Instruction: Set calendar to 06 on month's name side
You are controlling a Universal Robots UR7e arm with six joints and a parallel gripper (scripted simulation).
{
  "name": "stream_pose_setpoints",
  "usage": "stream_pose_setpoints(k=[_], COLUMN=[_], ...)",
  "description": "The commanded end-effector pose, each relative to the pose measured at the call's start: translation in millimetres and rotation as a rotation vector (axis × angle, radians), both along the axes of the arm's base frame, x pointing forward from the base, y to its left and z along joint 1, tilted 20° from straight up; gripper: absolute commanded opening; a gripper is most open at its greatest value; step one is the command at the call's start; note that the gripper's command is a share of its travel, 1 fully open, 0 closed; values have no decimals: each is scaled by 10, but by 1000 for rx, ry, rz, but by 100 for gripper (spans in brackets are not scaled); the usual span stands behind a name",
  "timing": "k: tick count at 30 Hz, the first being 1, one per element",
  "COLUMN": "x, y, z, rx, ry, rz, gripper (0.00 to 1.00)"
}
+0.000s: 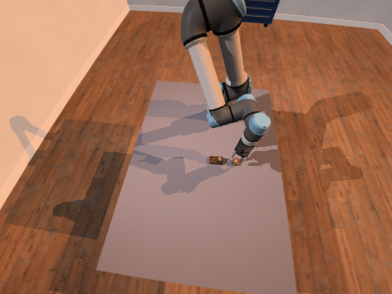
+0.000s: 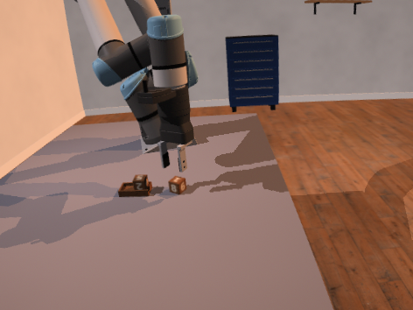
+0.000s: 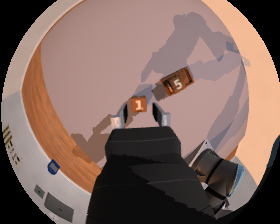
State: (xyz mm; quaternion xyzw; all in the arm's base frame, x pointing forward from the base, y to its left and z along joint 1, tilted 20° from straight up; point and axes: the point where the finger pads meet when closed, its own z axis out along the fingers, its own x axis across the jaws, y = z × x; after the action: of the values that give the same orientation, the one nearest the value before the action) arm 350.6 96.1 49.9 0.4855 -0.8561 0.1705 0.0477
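A brown cube [image 1: 236,162] [image 2: 177,185] [image 3: 138,104] lies outside the tray, with a 1 on top; the exterior view shows what looks like an 8 on one side and a digit I cannot read surely on another. The small brown tray [image 2: 127,193] [image 3: 188,78] stands left of it in the exterior view. A second cube [image 1: 219,159] [image 2: 140,182] [image 3: 178,84] is in the tray's end nearer the loose cube, with 5 on top and 2 on a side. My gripper [image 1: 237,158] [image 2: 173,168] [image 3: 140,114] is open and empty above the loose cube. No month's name is readable.
The tray and both cubes are on a large grey mat [image 1: 195,221] [image 2: 210,250]. A gap separates the tray from the loose cube. A blue drawer cabinet [image 1: 263,1] [image 2: 252,71] stands far behind, by the wall.
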Motion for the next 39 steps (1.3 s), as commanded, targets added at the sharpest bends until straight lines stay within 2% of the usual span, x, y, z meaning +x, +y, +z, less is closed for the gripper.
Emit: stream_pose_setpoints(k=[1, 18, 39], x=[9, 23, 25], y=[-18, -65, -70], z=[-59, -210, -227], rx=[0, 0, 0], ry=[-1, -1, -1], rz=[0, 0, 0], gripper=[90, 90, 90])
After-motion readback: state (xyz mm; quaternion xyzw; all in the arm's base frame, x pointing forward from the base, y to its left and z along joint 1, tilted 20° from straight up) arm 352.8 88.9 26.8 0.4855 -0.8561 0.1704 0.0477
